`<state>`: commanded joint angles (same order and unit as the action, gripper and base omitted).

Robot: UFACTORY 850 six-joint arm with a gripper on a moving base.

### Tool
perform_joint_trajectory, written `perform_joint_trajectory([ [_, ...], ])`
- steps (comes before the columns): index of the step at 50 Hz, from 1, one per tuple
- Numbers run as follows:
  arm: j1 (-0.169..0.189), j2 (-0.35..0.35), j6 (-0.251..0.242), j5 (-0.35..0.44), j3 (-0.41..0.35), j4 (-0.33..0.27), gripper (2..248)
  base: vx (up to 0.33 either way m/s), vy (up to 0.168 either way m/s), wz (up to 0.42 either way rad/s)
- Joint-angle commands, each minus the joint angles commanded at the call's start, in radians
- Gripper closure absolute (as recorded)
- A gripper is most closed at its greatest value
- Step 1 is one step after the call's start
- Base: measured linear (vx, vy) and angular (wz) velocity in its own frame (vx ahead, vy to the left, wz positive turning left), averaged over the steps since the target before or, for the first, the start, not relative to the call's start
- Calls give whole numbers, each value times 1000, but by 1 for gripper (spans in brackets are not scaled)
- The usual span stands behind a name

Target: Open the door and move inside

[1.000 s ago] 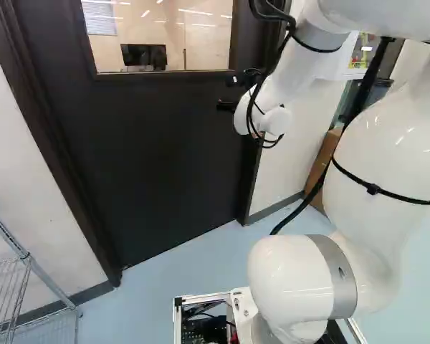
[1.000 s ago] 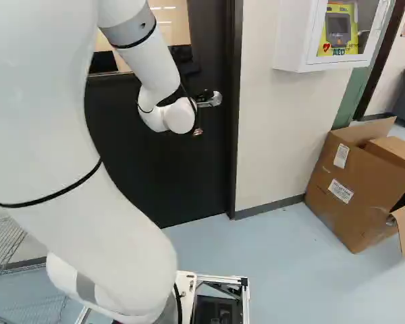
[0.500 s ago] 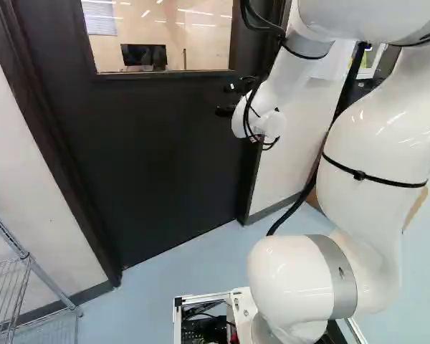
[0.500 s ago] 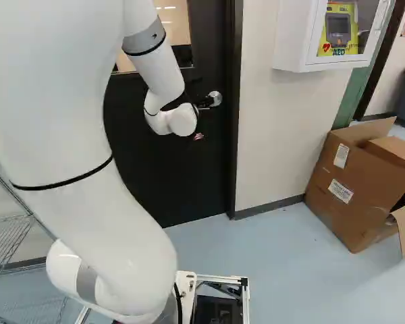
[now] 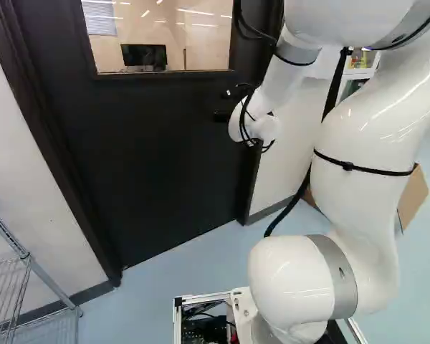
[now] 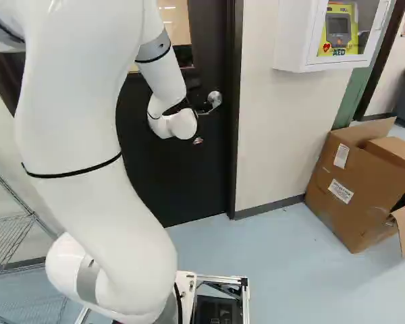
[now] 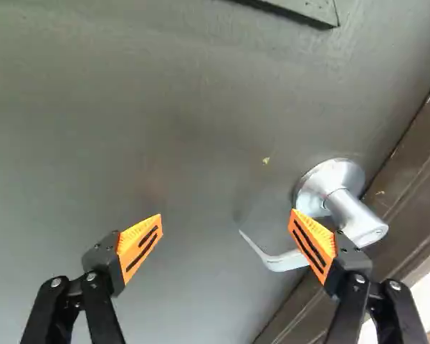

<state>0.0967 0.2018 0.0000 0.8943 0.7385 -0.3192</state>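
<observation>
I read the pincer as wide open, lever handle ahead on the door, hub beyond one finger, long axis crosswise, free tip towards the gap.

I can't see the top of the door; both base views cut it off. My arm hides most of the cardboard box in the left base view. The wire shelf runs past that view's edge. In the wrist view, an orange pad covers part of the door handle.
</observation>
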Motion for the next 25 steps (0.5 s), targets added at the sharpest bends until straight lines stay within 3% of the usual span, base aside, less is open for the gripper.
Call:
perform_joint_trajectory([
  [25,0,50,0,0,-4,0,3,0,0,0],
])
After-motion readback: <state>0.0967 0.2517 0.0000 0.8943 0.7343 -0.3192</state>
